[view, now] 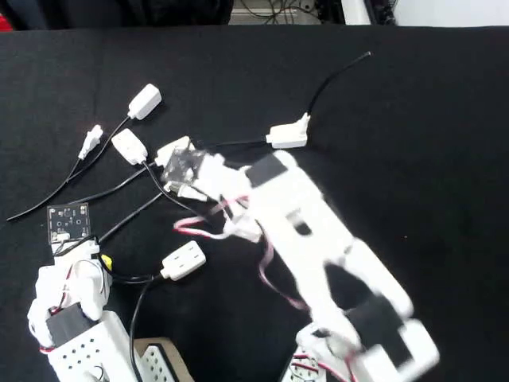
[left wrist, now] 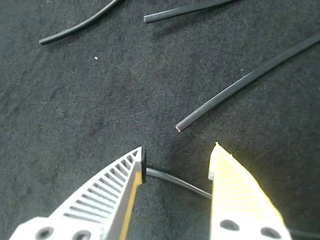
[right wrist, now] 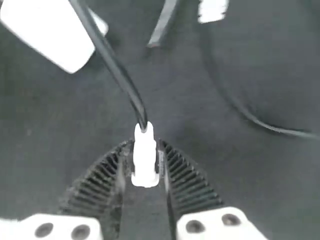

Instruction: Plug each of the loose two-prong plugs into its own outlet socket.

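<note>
While ribbed right jaws pinch slim white plug [right wrist: 145,160], round black cord [right wrist: 116,70]

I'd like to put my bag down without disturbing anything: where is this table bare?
The widest bare patch is the table's right side, between the right arm and the right edge. A smaller one lies at the far left corner, beyond the white socket. The left-centre is crowded with black cords, where the right gripper clamps a plug.
</note>
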Robot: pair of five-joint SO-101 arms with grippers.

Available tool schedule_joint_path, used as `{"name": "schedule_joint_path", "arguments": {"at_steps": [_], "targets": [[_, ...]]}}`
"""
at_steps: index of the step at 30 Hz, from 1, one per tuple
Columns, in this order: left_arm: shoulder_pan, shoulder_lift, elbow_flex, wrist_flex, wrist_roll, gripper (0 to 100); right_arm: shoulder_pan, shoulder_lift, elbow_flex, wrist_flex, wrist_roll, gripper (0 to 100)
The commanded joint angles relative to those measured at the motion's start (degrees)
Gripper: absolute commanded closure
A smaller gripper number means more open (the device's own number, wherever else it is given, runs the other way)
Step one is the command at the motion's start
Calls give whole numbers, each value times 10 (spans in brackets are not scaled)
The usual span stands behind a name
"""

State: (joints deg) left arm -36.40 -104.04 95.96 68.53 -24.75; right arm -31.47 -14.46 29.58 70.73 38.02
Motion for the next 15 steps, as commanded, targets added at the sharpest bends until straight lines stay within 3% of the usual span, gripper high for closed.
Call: {"name": "schedule_joint_path", "arguments": {"at_steps": [1,7,15], "targets": [[9,-2,2,-12,-4,784,3,-156,62,-78,-69,987],[9,-2,2,-12,-4,784,-3,-320,182,-215,-198,987],[9,-2,2,-12,-4,784,-29,-390,259,-253,-384,986]]}}
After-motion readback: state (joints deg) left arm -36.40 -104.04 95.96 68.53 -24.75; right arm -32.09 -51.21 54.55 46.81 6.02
